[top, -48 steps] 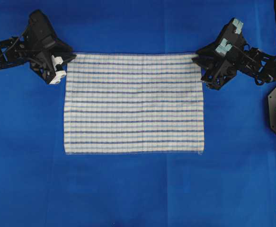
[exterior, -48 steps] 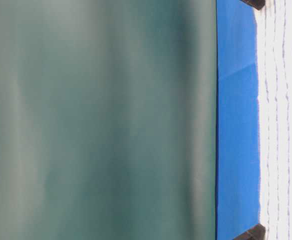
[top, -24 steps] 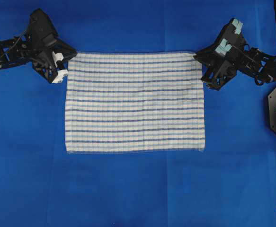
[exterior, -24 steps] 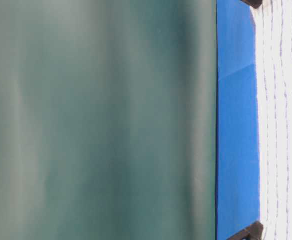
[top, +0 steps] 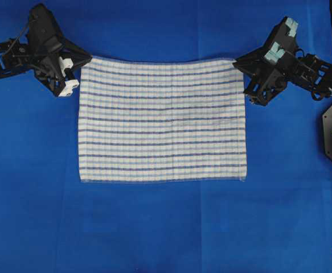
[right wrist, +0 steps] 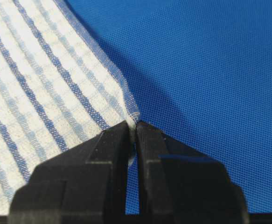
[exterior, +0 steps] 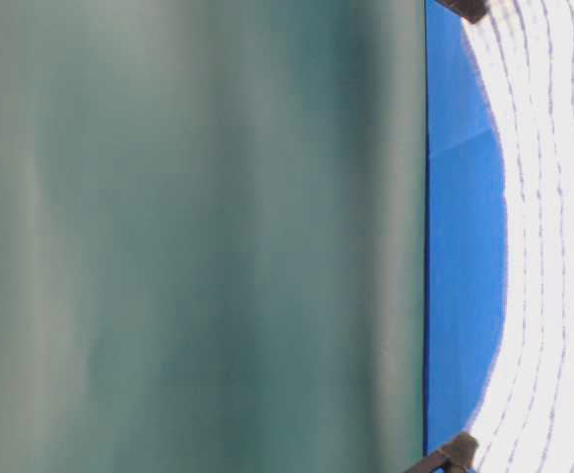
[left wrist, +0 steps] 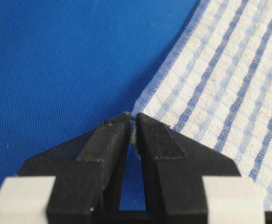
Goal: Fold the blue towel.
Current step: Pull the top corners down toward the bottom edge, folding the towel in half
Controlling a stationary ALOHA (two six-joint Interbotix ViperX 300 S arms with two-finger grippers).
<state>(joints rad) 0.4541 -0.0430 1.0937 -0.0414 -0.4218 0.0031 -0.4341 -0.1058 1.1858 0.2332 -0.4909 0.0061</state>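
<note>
- The overhead exterior view looks straight down from well above, taking in the whole rectangular white woven towel with blue stripes [top: 162,119] on the blue-covered counter [top: 166,227].
- The table-level exterior view is turned on its side, low and near the towel's [exterior: 547,246] edge; a blurred green surface [exterior: 198,236] fills most of it.
- The left wrist-mounted view sits close behind the black left end effector [left wrist: 133,122], facing one towel corner.
- The right wrist-mounted view sits likewise behind the black right end effector [right wrist: 135,128].
- All four share the towel.
</note>
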